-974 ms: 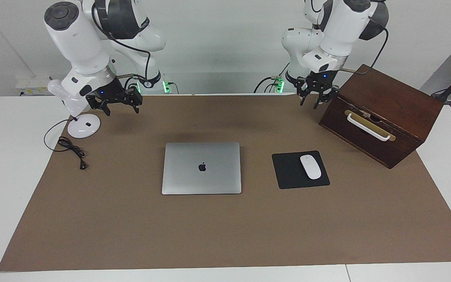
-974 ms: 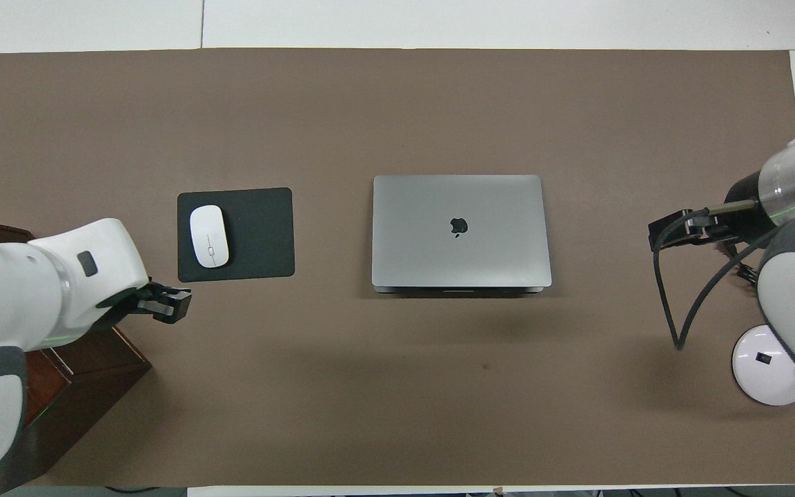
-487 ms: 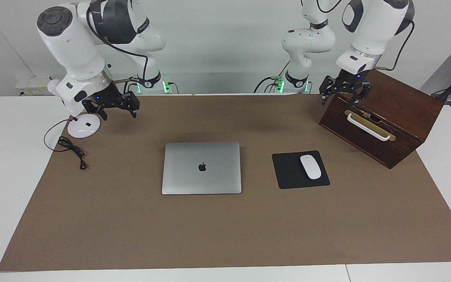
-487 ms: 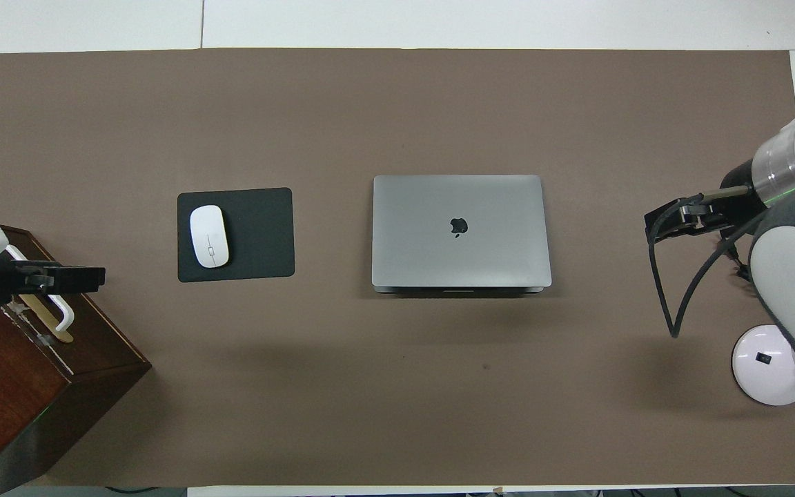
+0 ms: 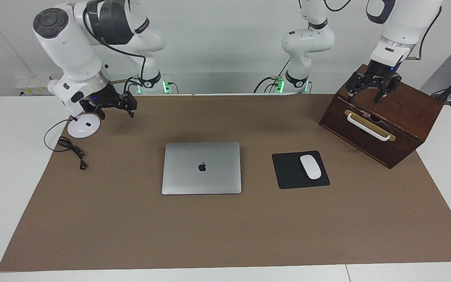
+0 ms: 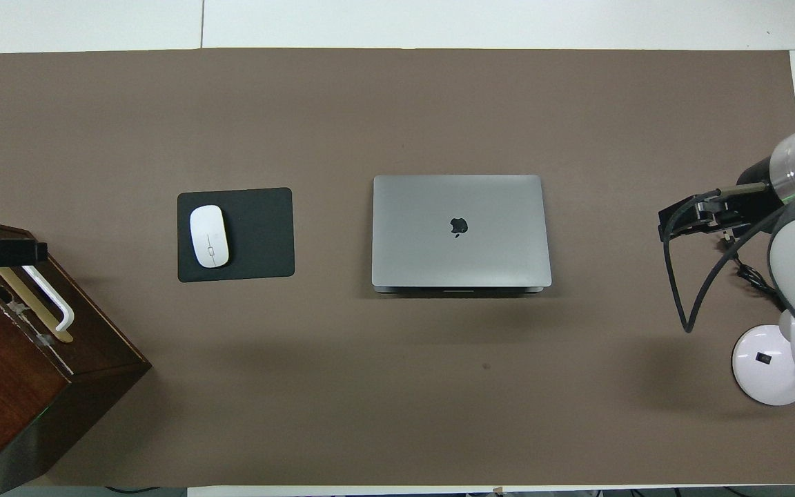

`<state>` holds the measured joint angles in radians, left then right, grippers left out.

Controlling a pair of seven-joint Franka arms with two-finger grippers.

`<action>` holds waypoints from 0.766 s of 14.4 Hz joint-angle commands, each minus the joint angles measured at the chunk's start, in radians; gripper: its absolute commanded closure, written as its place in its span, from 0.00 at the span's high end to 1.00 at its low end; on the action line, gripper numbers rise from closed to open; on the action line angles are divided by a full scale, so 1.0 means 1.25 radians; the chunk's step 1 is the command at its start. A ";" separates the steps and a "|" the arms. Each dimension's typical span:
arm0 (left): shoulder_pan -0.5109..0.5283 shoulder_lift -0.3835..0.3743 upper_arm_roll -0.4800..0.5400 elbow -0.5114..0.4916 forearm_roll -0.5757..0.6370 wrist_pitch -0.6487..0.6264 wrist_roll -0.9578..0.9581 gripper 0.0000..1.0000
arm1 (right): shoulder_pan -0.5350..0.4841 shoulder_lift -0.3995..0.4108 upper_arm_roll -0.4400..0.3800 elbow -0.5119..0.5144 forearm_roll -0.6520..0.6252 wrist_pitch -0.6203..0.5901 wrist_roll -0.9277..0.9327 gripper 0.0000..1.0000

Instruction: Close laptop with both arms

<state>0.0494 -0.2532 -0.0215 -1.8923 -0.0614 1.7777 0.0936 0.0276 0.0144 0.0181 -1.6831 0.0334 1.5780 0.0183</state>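
The silver-grey laptop [image 5: 201, 167] [image 6: 459, 231] lies flat in the middle of the brown mat, lid down and apple logo facing up. Neither gripper touches it. My right gripper [image 5: 118, 113] [image 6: 670, 221] hangs open and empty over the mat toward the right arm's end of the table, beside a white disc. My left gripper [image 5: 364, 96] [image 6: 25, 252] hangs open and empty over the top of the wooden box at the left arm's end of the table.
A dark wooden box [image 5: 390, 121] with a white handle [image 5: 367, 127] stands at the left arm's end. Between it and the laptop a white mouse [image 5: 310, 167] rests on a black mouse pad [image 5: 288, 172]. A white disc [image 5: 83, 126] and black cable [image 5: 71, 148] lie at the right arm's end.
My left arm has risen and swung outward from the mat's edge to over the wooden box, its fingers spreading. My right gripper has barely moved. The laptop has not moved.
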 commanded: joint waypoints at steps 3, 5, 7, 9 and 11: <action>0.010 0.106 -0.010 0.190 0.014 -0.120 -0.018 1.00 | -0.015 0.006 -0.002 0.017 0.000 -0.005 0.007 1.00; 0.010 0.107 -0.010 0.190 0.014 -0.121 -0.020 1.00 | -0.013 0.003 -0.027 0.019 0.015 0.000 0.005 1.00; 0.011 0.117 -0.010 0.189 0.015 -0.126 -0.020 1.00 | -0.012 0.000 -0.035 0.030 0.019 -0.015 0.006 1.00; 0.013 0.129 -0.010 0.187 0.038 -0.123 -0.020 1.00 | -0.011 -0.004 -0.045 0.056 0.019 -0.057 0.006 1.00; 0.010 0.146 -0.011 0.181 0.042 -0.114 -0.020 1.00 | -0.011 -0.007 -0.045 0.067 0.019 -0.062 0.007 1.00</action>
<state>0.0536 -0.1036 -0.0242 -1.6884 -0.0336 1.6509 0.0823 0.0203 0.0089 -0.0391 -1.6239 0.0395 1.5225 0.0183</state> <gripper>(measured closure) 0.000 0.000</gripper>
